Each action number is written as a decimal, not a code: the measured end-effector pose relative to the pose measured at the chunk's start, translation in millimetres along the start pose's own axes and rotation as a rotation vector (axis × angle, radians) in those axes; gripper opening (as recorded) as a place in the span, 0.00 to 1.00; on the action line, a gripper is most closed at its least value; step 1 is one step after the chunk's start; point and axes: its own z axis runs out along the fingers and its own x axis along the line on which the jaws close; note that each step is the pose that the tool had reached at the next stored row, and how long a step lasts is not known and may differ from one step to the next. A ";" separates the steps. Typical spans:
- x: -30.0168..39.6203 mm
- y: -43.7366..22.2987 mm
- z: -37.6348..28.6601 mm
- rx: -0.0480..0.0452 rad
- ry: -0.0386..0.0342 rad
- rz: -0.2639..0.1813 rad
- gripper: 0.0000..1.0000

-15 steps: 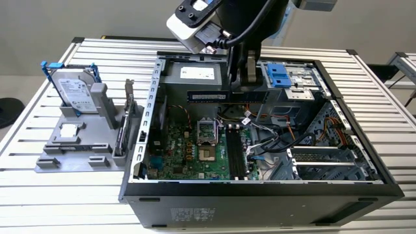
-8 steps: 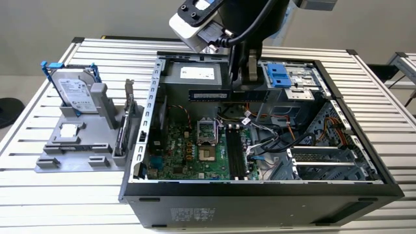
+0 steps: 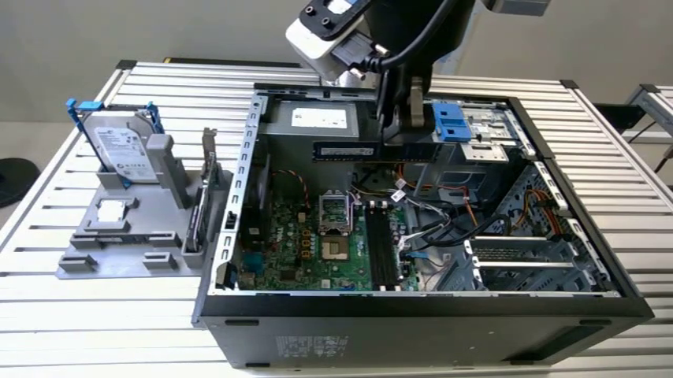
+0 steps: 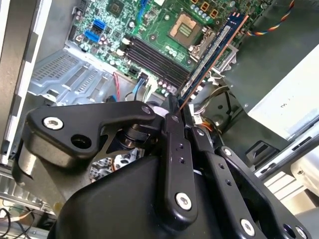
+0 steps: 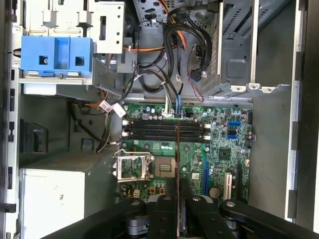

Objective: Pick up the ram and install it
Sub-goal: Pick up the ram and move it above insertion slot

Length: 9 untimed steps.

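Observation:
The ram (image 3: 358, 150) is a long dark stick with a row of black chips, hanging level above the open computer case (image 3: 226, 236), over the motherboard's rear part. My gripper (image 3: 406, 143) is shut on it near its middle. The second wrist view has the ram (image 4: 215, 47) reaching out from my gripper (image 4: 176, 106) over the board. In the first wrist view the ram (image 5: 177, 149) is edge-on, a thin line crossing the black memory slots (image 5: 164, 131) at a right angle, above the gripper (image 5: 178, 193). The memory slots (image 3: 381, 248) lie below and nearer the case's front.
A silver hard drive in a blue bracket (image 3: 119, 146) stands on a grey fixture (image 3: 126, 236) at the exterior view's left, with an upright card (image 3: 210, 169) beside it. Inside the case are a blue drive caddy (image 3: 449, 122), a power supply (image 3: 315, 118), loose cables (image 3: 442, 216) and the CPU socket (image 3: 331, 213).

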 end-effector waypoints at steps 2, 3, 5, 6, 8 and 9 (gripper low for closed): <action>1.7 2.2 0.4 0.0000 -0.0001 0.001 0.00; 2.4 3.3 0.5 0.0000 -0.0001 0.001 0.00; 4.0 5.6 0.9 0.0000 -0.0001 0.001 0.00; 4.8 6.7 1.1 0.0000 -0.0002 0.002 0.00; 6.4 8.8 1.4 0.0000 -0.0002 0.002 0.00; 7.2 9.9 1.7 0.0000 -0.0002 0.002 0.00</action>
